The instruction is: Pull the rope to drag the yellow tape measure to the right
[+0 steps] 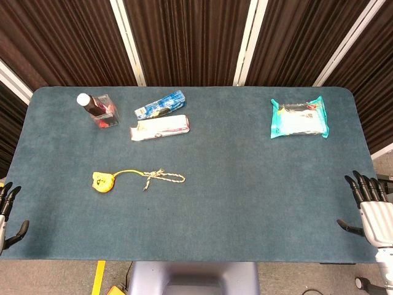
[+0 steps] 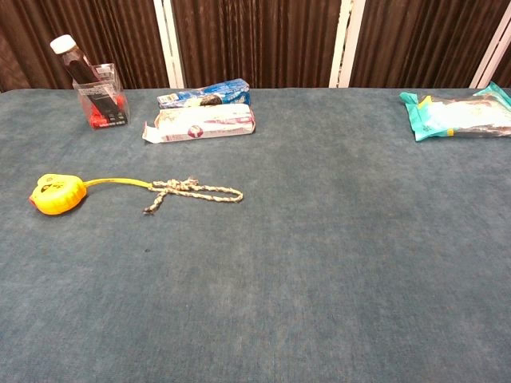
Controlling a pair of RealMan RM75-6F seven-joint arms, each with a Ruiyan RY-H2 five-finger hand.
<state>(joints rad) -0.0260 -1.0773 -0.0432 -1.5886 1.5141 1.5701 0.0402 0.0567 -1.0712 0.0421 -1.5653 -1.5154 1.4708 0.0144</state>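
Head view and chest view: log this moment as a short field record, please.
tape measure: yellow tape measure, left half of table, blade partly out
rope: rope knotted to the blade end, loop lying to the right
left hand: left hand at left table edge, holding nothing
right hand: right hand at right edge, fingers apart
progress: rope untouched

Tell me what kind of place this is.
Probably a robot test station, not a home: a felt-covered table before dark curtain panels, with staged items like a yellow tape measure on a rope.
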